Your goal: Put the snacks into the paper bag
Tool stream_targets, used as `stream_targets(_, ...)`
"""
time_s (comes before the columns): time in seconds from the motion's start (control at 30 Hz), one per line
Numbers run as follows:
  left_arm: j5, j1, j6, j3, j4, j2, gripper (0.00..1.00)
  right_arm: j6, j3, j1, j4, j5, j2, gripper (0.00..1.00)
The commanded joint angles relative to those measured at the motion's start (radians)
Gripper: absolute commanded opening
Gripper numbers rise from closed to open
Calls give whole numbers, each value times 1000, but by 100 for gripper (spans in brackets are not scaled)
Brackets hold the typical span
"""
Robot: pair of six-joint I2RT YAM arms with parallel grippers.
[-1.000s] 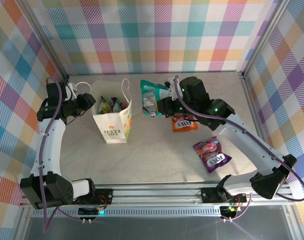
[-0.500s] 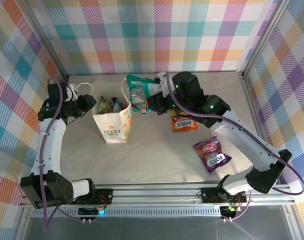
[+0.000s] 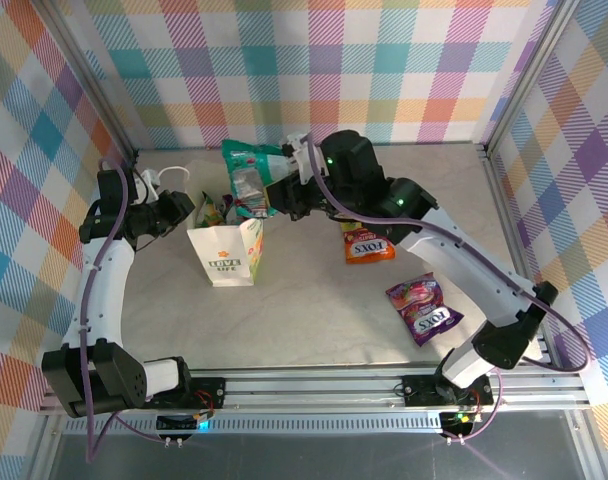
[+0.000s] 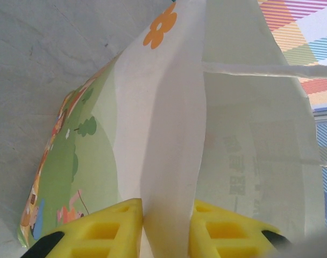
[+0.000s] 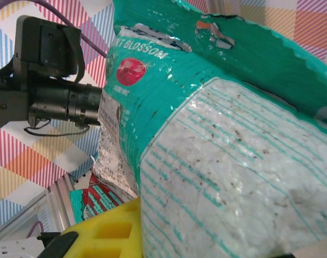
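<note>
1. paper bag (image 3: 226,252): stood upright at the left-centre of the table (image 3: 314,300), mouth open, with small packets (image 3: 224,208) already inside.
2. left gripper (image 3: 181,208): you had it pinching the bag's left-hand wall at the rim, with a yellow finger (image 4: 107,228) on each side of the fold.
3. teal packet (image 3: 246,172): hung over the bag's far rim, clamped in your right gripper (image 3: 287,195).
4. orange packet (image 3: 368,245), purple packet (image 3: 424,308): lay on the table, well apart from the bag.
5. Risk, by my judgement: the teal packet looked broad against the mouth. If you released it off-centre, it could have caught the rim or cord handle (image 4: 249,68) and folded the wall inward. It could also have tipped the bag if your left pinch slipped.
</note>
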Motion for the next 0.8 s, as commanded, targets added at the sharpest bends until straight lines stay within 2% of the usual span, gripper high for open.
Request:
stream_targets(0.0, 36, 3, -11, -17, 23, -12, 25, -28, 77, 15, 66, -20, 34, 19)
stream_targets(0.77, 29, 4, 3, -32, 4, -36, 25, -24, 359, 49, 10, 37, 325, 20)
